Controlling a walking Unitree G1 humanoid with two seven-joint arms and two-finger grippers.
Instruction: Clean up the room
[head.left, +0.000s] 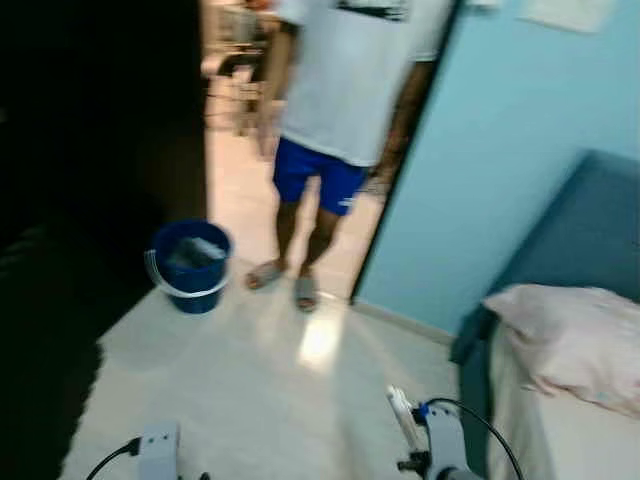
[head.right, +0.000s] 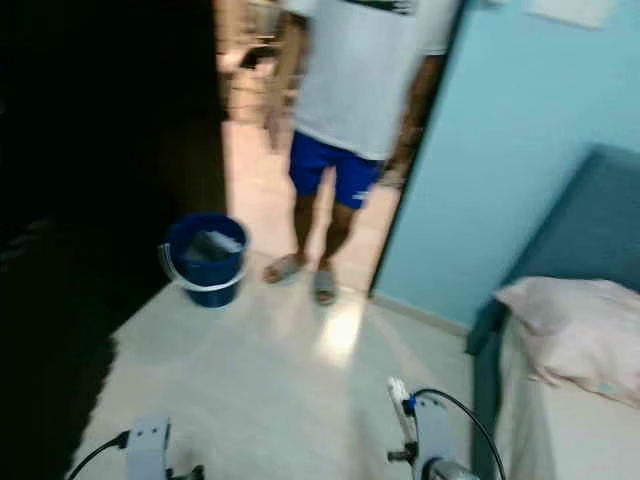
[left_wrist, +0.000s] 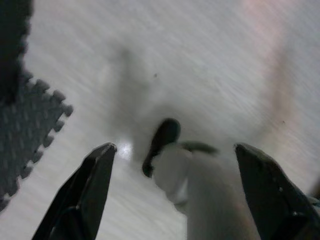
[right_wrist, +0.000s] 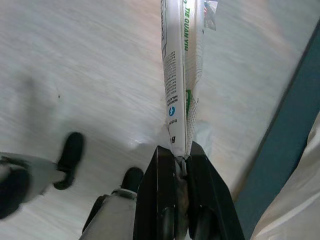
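The right gripper (right_wrist: 181, 159) is clamped on a flattened white packet (right_wrist: 181, 75), whose long axis runs straight out from the 2 fingertips. The left gripper (left_wrist: 175, 150) is spread wide, holding nothing. The likely drop point — a blue bucket (head.left: 191, 265) — stands at 11 o'clock across pale glossy floor (head.left: 270, 380), nearer the left arm. A person (head.left: 340, 110) fills the doorway at 12; a bed (head.left: 560, 400) with a pink pillow (head.left: 570, 340) lies at 2.

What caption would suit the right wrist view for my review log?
Right end effector shut on a flattened white printed packet, held above the pale floor beside the bed's blue edge.
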